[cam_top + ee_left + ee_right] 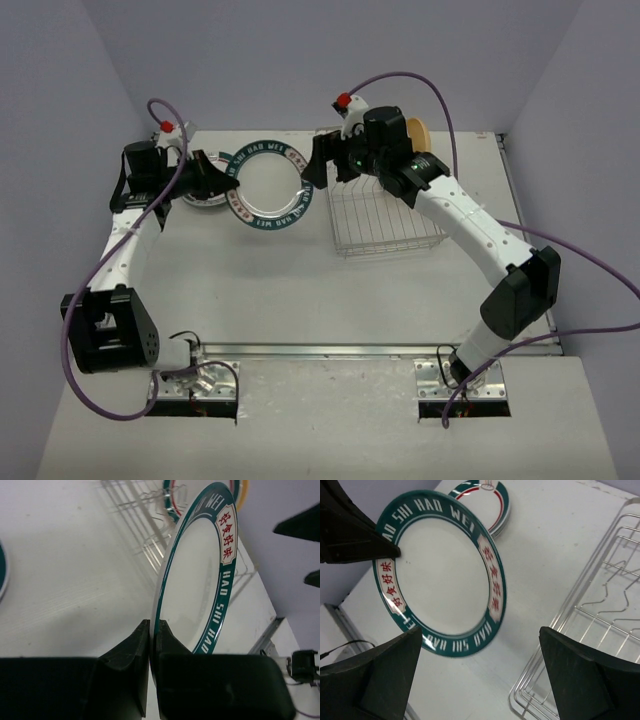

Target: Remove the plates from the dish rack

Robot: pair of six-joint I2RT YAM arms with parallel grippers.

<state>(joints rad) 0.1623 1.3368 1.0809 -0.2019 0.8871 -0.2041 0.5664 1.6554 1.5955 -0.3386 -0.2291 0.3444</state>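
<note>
Left pincer (152, 630) pinches the 9 o'clock rim of a teal-rimmed plate (442, 575), held above the surface (280, 290) at 9 o'clock of the wire dish rack (385, 215). Right pincer (316, 165) hangs spread wide at the plate's 3 o'clock edge. A tan plate (418, 133) stands in the rack.

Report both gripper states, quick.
Left gripper: closed on the rim of the teal-rimmed plate.
Right gripper: open, holding nothing.
</note>
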